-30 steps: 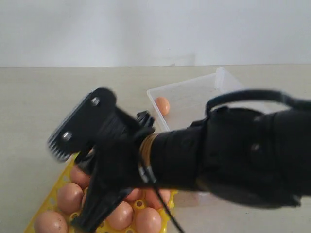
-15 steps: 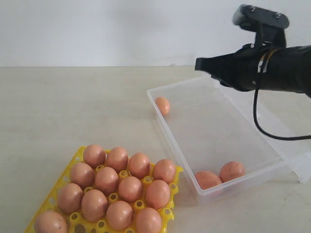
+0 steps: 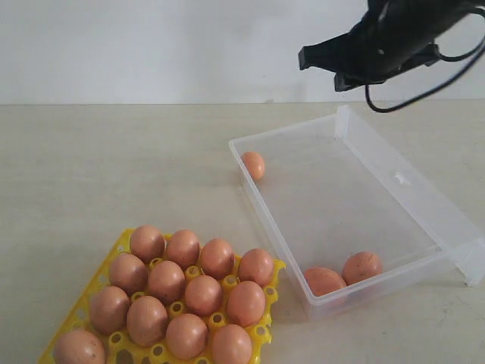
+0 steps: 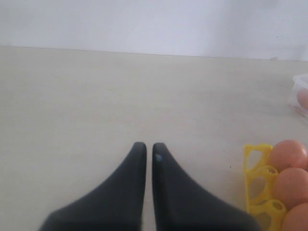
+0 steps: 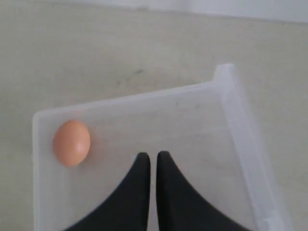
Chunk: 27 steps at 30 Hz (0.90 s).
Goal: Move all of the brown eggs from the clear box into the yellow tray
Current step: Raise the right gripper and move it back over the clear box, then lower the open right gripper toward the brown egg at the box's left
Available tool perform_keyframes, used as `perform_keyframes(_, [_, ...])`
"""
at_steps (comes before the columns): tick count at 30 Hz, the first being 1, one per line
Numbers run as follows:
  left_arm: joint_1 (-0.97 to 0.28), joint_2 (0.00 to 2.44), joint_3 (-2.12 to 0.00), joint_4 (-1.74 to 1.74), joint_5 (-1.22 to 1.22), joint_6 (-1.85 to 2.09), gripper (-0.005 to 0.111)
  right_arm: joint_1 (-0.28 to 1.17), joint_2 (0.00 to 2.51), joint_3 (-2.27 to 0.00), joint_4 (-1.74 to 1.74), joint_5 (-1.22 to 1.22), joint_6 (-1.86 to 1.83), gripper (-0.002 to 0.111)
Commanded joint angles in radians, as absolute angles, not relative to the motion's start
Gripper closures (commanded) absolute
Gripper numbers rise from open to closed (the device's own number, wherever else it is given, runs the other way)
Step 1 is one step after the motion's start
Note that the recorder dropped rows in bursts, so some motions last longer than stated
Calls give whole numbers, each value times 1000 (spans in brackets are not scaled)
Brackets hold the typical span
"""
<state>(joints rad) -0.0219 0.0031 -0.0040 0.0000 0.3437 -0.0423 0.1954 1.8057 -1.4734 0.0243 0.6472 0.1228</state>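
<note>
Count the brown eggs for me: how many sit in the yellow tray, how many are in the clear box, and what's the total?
Brown eggs in the yellow tray: 13 in view (the picture's edge cuts the tray off)
Brown eggs in the clear box: 3
Total: 16 eggs

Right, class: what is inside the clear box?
The clear box holds three brown eggs: one in its far left corner, two side by side at the near end, seen partly through the front wall. Nothing covers the rest of the floor.
</note>
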Motion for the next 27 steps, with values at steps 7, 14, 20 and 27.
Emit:
perform_keyframes(7, [-22, 0, 0, 0, 338, -38, 103, 183, 2156, -1935, 424, 1188, -238, 102])
perform_keyframes(14, [-22, 0, 0, 0, 338, -38, 103, 181, 2207, -1935, 413, 1047, -222, 56])
perform_keyframes(20, [-22, 0, 0, 0, 338, -38, 103, 181, 2280, -1935, 455, 948, -211, 56])
perform_keyframes(27, [-22, 0, 0, 0, 338, -38, 103, 181, 2330, -1939, 544, 839, -259, 56])
